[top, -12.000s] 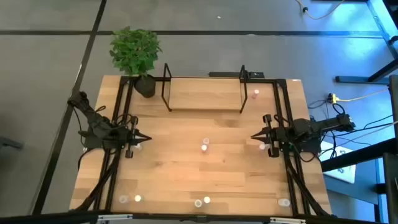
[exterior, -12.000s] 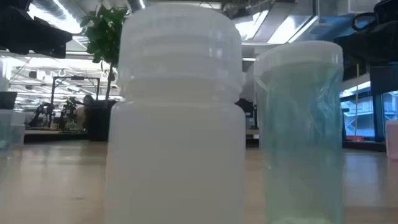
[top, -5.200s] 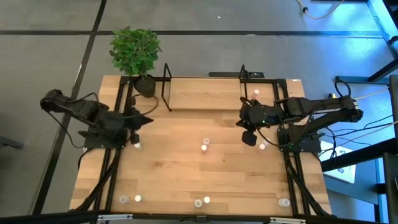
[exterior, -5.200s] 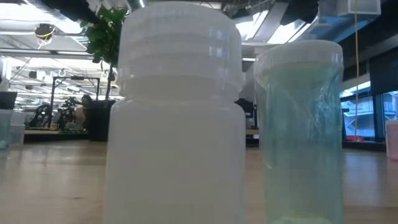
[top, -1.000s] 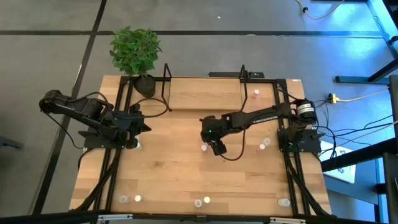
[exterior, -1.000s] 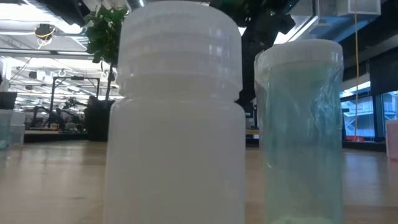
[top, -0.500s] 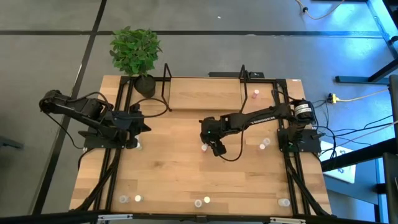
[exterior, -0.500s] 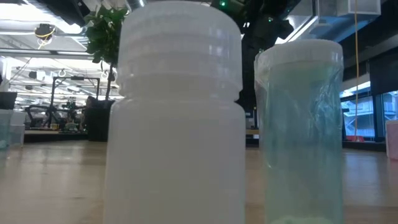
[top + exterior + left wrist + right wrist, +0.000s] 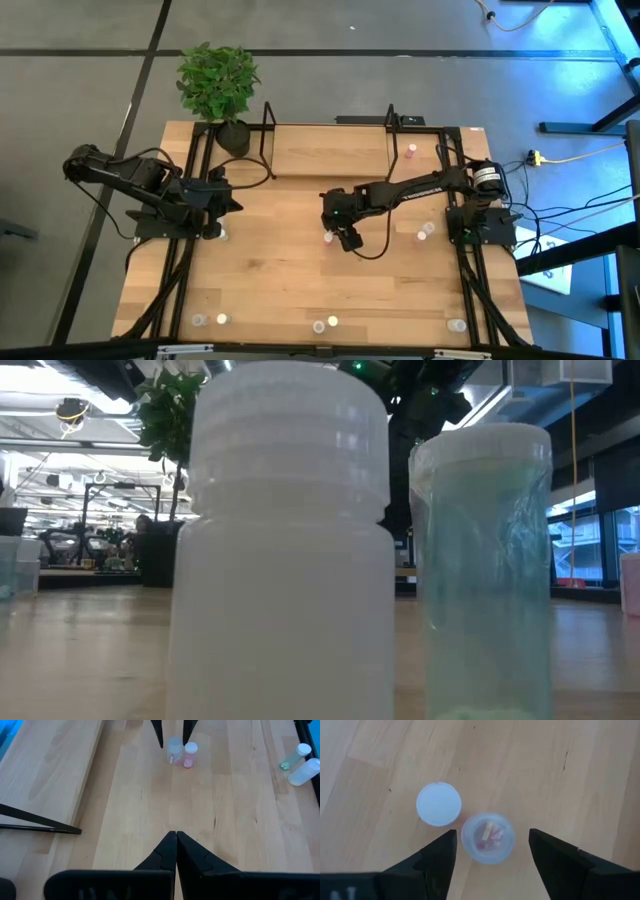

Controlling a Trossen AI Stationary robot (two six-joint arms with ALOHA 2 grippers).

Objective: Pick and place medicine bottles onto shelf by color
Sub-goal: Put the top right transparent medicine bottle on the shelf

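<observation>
Medicine bottles lie scattered over the wooden table [image 9: 300, 270], the largest thing in the high view, which also carries the shelf [image 9: 328, 148] at its far edge with a potted plant [image 9: 218, 85] just beside the shelf's left end. The shelf board is bare. The right arm reaches from its base toward the middle of the table, and the right tool [image 9: 343, 237] hangs over a pair of bottles there. In the right wrist view its fingers [image 9: 437, 857] are spread wide on either side of a clear bottle holding pink pieces [image 9: 487, 837], with a white-capped bottle [image 9: 438, 804] touching or just beside it; neither finger touches the clear bottle. The left arm waits at the table's left side, its left tool [image 9: 176, 839] pressed together and pointing toward that same pair [image 9: 180, 754]. A pink bottle [image 9: 411, 151] stands just beside the shelf's right end, another [image 9: 426, 230] near the right arm's base, and several more [image 9: 325, 324] line the near edge. In the low view a white bottle [image 9: 285, 550] and a greenish one [image 9: 485, 570] fill the picture.
</observation>
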